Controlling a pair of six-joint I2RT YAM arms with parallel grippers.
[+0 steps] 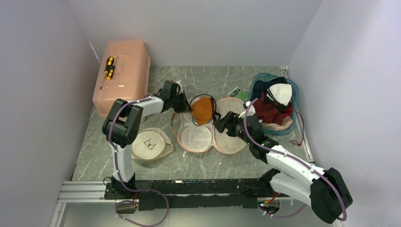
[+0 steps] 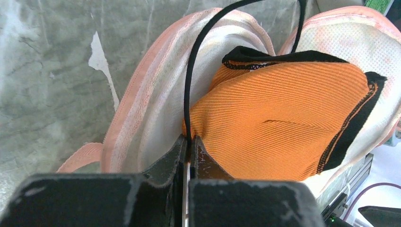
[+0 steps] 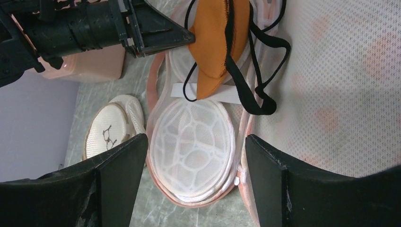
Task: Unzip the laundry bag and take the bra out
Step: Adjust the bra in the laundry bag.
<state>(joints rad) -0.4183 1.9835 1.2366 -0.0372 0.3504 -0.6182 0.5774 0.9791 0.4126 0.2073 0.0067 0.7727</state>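
Pinching the black strap (image 2: 188, 85), your left gripper (image 2: 190, 142) is clamped shut on it. In the top view the orange bra (image 1: 203, 109) lies just beside those fingertips at about 3 o'clock, over the middle of the laundry bag (image 1: 231, 142), which is unzipped and spread flat. The cup's long axis runs 12 to 6 o'clock. Your right gripper (image 3: 196, 142) stands wide and holds nothing, with the bra at its 11 o'clock. The left arm is nearer, so I judge the lift is its job.
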